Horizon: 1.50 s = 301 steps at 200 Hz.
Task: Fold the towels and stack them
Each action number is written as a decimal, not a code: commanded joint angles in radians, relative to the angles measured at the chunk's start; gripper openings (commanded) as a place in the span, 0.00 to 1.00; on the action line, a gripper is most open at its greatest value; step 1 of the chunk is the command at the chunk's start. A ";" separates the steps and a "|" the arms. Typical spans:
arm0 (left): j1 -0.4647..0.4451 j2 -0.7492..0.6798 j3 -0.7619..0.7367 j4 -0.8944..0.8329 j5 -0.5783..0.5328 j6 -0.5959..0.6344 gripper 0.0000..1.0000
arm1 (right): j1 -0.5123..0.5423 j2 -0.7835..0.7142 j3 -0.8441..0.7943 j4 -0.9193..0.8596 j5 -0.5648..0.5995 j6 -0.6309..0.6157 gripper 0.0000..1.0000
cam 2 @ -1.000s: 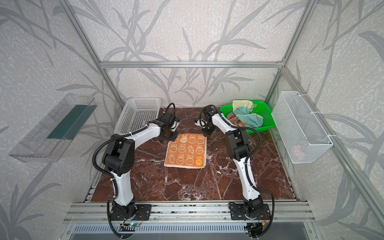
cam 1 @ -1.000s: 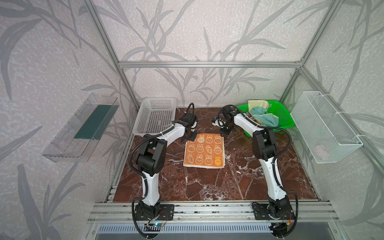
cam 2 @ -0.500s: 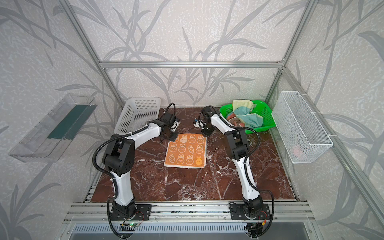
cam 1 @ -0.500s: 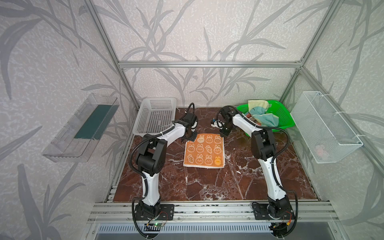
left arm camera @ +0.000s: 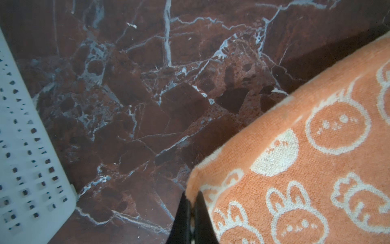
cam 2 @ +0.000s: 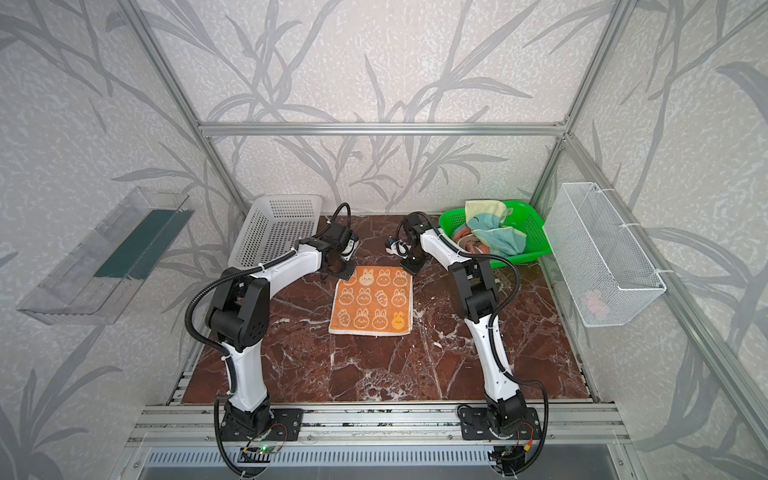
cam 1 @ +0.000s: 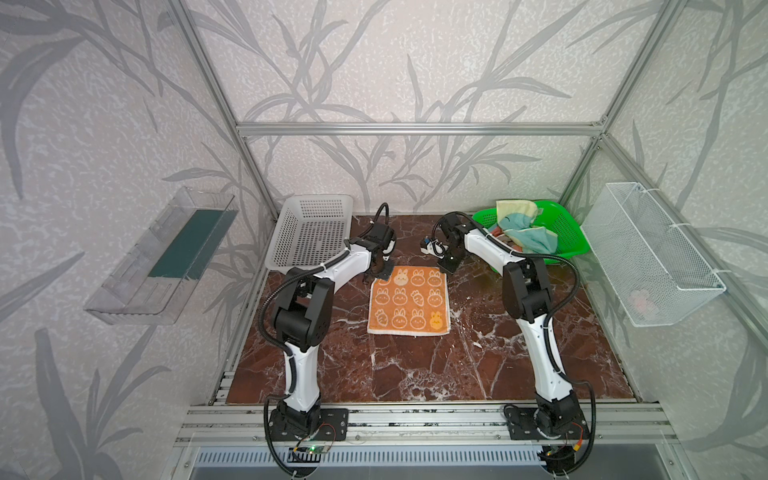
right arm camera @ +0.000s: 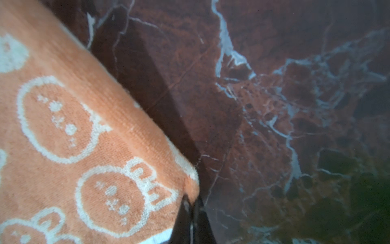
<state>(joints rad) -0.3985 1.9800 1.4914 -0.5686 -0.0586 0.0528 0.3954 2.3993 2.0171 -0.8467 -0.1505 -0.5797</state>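
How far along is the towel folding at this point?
Done: the orange towel is spread open on the table. In hand: left gripper and right gripper are each shut on a far corner. Left: nothing folded or stacked; the other towels lie bunched in the green basket.

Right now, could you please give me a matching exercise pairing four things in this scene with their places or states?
Things:
1. orange towel
2. pale yellow towel
3. left gripper
4. white basket

Places or states:
A. in the green basket
B. spread out on the middle of the marble table
C. at the back left corner
D. shut on a far corner of the orange towel

Pairs: 1-B, 2-A, 3-D, 4-C.
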 commanded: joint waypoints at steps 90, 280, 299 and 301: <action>0.000 -0.113 -0.081 0.050 -0.062 0.006 0.00 | -0.010 -0.363 -0.488 0.470 -0.033 0.038 0.00; -0.015 -0.280 -0.206 -0.060 -0.066 -0.134 0.00 | 0.006 -0.670 -0.794 0.429 -0.163 0.174 0.00; -0.020 -0.299 -0.221 -0.065 -0.067 -0.145 0.00 | 0.013 -0.686 -0.814 0.415 -0.167 0.191 0.00; -0.022 -0.301 -0.222 -0.067 -0.066 -0.146 0.00 | 0.014 -0.687 -0.817 0.415 -0.169 0.193 0.00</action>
<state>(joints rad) -0.4194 1.7363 1.2942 -0.5785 -0.0952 -0.0563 0.4026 1.7672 1.2301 -0.3649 -0.3099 -0.4316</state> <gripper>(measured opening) 0.047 0.048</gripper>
